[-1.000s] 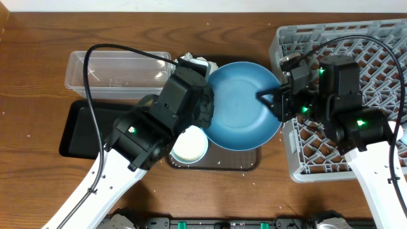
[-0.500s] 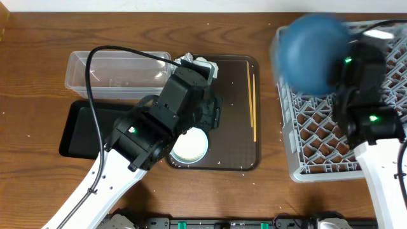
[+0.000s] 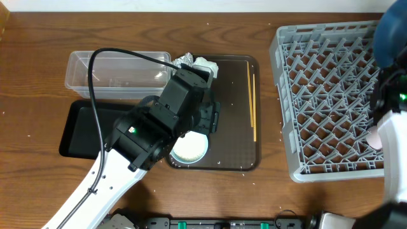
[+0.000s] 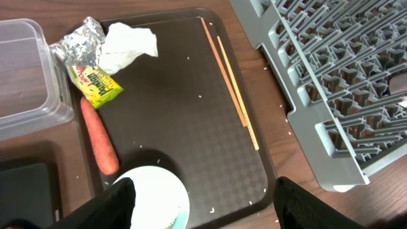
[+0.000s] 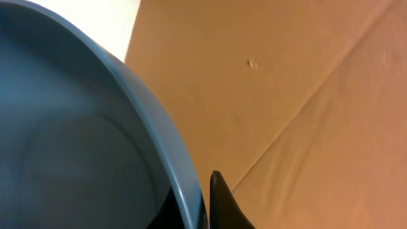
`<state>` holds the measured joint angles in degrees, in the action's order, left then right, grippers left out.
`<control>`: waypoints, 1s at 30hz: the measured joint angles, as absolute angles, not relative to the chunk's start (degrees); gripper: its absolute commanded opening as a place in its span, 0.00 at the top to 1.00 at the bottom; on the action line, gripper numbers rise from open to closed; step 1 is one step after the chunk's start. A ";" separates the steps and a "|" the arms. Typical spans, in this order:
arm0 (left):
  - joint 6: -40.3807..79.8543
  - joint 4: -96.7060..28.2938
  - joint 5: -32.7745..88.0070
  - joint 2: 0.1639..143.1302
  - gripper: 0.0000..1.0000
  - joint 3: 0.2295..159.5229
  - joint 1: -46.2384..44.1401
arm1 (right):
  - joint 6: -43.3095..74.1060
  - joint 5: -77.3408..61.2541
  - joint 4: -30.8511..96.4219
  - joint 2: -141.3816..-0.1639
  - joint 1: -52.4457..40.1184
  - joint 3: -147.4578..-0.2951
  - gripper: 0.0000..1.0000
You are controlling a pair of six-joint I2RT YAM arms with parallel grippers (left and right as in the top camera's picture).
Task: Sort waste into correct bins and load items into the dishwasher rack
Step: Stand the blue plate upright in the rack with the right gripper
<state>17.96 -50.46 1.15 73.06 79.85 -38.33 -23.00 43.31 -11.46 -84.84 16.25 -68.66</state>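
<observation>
**Left wrist view.** The left pincer [image 4: 213,213] is hanging over the brown tray [image 4: 184,121], its two fingers [image 4: 117,205] standing wide apart and gripping nothing. The white bowl [image 4: 156,191] is sitting directly beneath it, against the inner side of the left finger. Just beyond the bowl, the carrot [image 4: 98,137] is lying along the tray's left rim. Farther ahead, the wrapper [image 4: 98,84], the foil [image 4: 79,44] and the tissue [image 4: 130,43] are crowding together in the far left corner, touching one another. Ahead of the right finger, the chopsticks [image 4: 230,86] are lying side by side on a slant. Off the tray, the black tray [image 4: 25,191] is lying near the left finger and the clear tub [image 4: 25,76] beyond it. The rack [image 4: 331,76] is standing past the right finger.

**Overhead view.** The left arm is hiding the carrot, which only the wrist view is showing. The blue dish [image 3: 389,32], outside the left wrist view, is appearing at the right edge, over the rack's far right corner.

**Right wrist view.** The right pincer [image 5: 198,194] is clamping the blue dish by its rim, which is passing between the dark fingers. No other view is showing this grip.
</observation>
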 measured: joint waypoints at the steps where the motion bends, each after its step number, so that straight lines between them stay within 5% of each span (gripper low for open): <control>1: 17.96 -50.48 1.13 73.06 0.30 79.85 -38.33 | -25.74 43.31 -13.21 -86.30 16.53 -68.66 0.99; 18: 17.98 -51.03 1.15 73.06 0.30 79.85 -38.33 | -53.30 43.31 -24.40 -101.56 16.97 -68.60 0.99; 19: 17.98 -51.00 1.15 73.06 0.30 79.85 -38.33 | -53.89 43.18 -24.43 -101.89 16.95 -68.60 0.91; 22: 17.96 -51.09 1.15 73.06 0.30 79.85 -38.33 | -55.13 43.31 -23.79 -101.91 16.34 -68.66 0.36; 23: 17.98 -51.09 1.15 73.06 0.30 79.85 -38.33 | -55.33 43.33 -23.46 -102.00 16.03 -68.66 0.28; 30: 17.98 -52.27 1.15 73.06 0.30 79.85 -38.33 | -54.57 43.05 -20.60 -102.08 10.15 -68.66 0.09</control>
<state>17.98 -52.27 1.15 73.06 79.85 -38.33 -54.57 43.05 -20.60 -102.08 10.15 -68.66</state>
